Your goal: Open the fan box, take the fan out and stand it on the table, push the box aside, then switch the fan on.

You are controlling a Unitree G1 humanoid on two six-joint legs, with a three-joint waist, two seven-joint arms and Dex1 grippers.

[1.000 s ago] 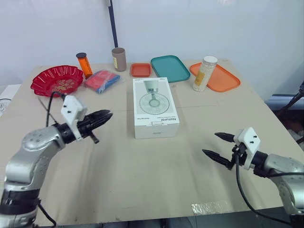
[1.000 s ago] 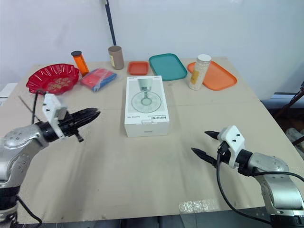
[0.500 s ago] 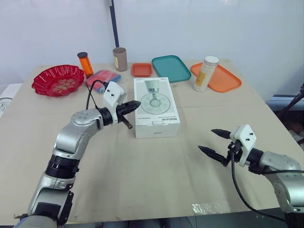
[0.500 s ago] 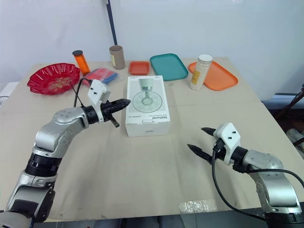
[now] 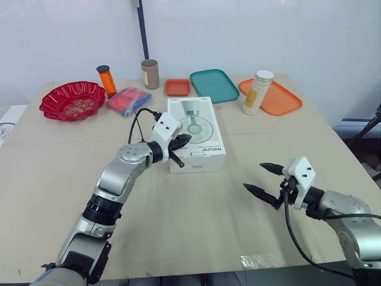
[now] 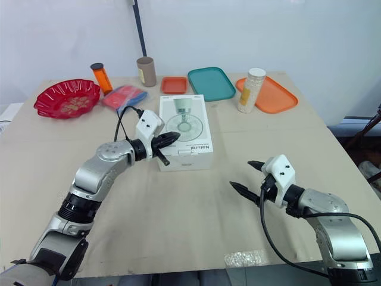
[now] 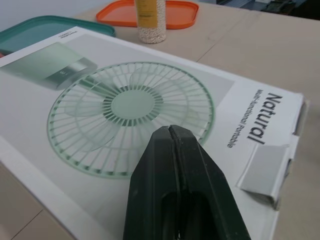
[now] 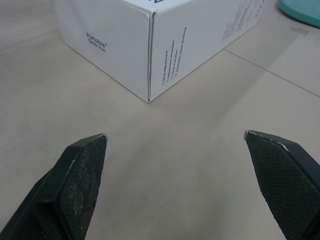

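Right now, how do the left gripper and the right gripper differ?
The left gripper has its fingers shut; the right gripper has its fingers spread wide. The left gripper is over the lid of the fan box; the right gripper hovers over the bare table, apart from the box. Both have two black fingers and hold nothing.

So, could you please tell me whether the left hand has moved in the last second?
Yes. The shut left hand has swung to the right, from well left of the fan box to over the left part of its top.
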